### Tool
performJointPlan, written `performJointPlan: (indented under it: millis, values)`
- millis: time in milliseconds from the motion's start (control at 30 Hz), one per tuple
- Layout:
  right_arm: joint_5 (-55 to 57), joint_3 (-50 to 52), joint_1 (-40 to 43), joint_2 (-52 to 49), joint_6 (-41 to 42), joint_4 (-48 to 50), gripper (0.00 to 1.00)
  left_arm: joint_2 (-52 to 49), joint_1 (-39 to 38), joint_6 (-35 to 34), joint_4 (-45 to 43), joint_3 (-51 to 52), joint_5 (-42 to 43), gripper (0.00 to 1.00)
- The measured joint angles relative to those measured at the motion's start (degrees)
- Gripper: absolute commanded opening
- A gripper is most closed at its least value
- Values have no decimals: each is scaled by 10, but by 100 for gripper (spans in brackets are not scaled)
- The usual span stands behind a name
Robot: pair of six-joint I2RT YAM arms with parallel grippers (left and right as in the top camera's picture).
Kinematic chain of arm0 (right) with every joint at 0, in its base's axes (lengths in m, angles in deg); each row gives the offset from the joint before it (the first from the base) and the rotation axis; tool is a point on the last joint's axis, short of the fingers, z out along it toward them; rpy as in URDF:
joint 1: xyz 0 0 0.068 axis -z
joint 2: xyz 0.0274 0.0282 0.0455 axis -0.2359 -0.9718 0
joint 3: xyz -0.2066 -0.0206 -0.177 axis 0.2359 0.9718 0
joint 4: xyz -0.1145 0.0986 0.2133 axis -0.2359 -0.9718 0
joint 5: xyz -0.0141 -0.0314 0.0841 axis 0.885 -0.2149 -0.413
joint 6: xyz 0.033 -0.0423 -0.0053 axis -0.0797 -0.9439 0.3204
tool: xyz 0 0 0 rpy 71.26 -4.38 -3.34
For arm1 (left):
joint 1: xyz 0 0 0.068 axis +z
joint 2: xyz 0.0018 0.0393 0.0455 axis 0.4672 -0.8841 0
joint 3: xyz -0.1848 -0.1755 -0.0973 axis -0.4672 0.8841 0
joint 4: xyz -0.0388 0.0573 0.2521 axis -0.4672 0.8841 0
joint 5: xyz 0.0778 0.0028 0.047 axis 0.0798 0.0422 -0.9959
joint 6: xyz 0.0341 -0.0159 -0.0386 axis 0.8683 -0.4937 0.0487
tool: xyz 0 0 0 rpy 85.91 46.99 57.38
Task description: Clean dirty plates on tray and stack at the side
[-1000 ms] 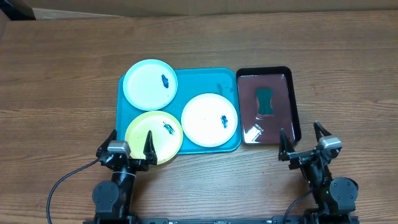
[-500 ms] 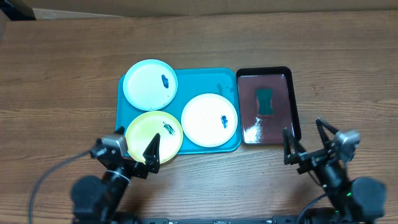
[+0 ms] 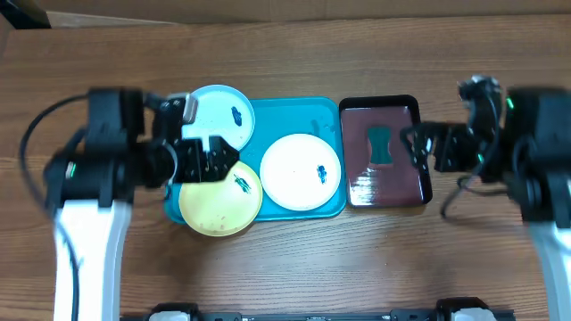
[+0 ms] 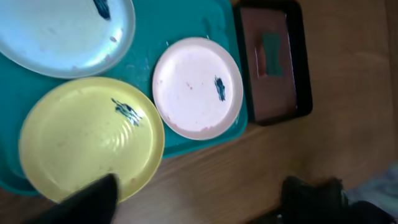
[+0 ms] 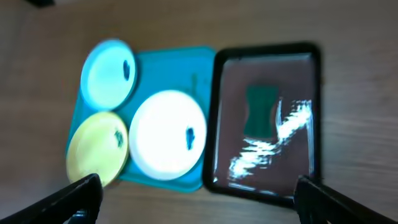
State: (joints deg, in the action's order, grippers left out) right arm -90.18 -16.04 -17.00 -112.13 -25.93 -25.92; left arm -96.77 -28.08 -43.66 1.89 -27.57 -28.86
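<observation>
**SITE CHECK: 3 SOILED PLATES ON TRAY, BOTH CLAWS RELEASED, NOTHING GRIPPED**

Ref. point: turquoise tray point(image 3: 303, 111), sitting approx. mid wooden worktop point(image 3: 294, 267). All positions given w.r.t. this tray.

**Plates (3 no., all flat, face up, none stacked)**
- Pale blue plate point(image 3: 214, 114): tray's far-left corner, with its rim overhanging the tray edge on the far and left sides. Dark smudge right of plate centre.
- Yellow-green plate point(image 3: 219, 198): tray's near-left corner, overhanging the near rim above the worktop. Dark smudge toward its far-right edge. Its far edge meets the blue plate's near edge; which one lies on top can't be told.
- White plate point(image 3: 301, 171): right half of tray, wholly inside the rim, just beside the yellow-green plate. Small dark smudge right of centre.

**Claws**
- Left claw point(image 3: 223, 153): above tray's left half, over the spot where the blue and yellow-green plates meet. Wrist view shows the fingers spread wide with nothing between them, and the claw is clear of the plates.
- Right claw point(image 3: 417, 150): off tray's right side, over the right rim of the black tray point(image 3: 379, 99). Fingers spread wide and empty.
- Both arms are blurred in the overhead view.

**Other items**
- Black tray: directly right of the turquoise tray, long side against the latter's short side. Its floor is glossy w/ bright reflections.
- Green sponge point(image 3: 382, 145): inside the black tray, far half.
</observation>
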Motion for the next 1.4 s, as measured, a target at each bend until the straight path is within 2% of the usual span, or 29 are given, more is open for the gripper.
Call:
performJointPlan:
  millis: [67, 133, 233, 300, 333, 467, 767, 900, 1400]
  values:
    - [-19, -6, 0, -45, -13, -13, 55, -47, 0, 9, 7, -1, 16, 4]
    - [-25, -6, 0, -84, -15, -21, 46, -87, -2, 11, 4, -1, 23, 6]
    - [-21, -6, 0, -138, -11, -19, 53, -137, -16, 9, -16, -1, 7, 29]
    - [-7, -6, 0, -166, -3, -13, 56, -164, -34, -7, -30, -1, -19, 39]
    - [0, -6, 0, -177, 0, -9, 57, -176, -43, -13, -39, -1, -35, 41]
    - [31, -6, -2, -224, 10, 14, 64, -229, -86, -40, -77, -1, -87, 42]
    - [138, 4, -60, -333, 23, 97, 64, -316, -122, -59, -120, -1, -137, 41]
    - [167, 8, -77, -375, 25, 119, 58, -326, -122, -66, -125, -1, -143, 41]
    - [189, 16, -99, -448, 30, 122, 59, -326, -122, -68, -133, -1, -143, 40]
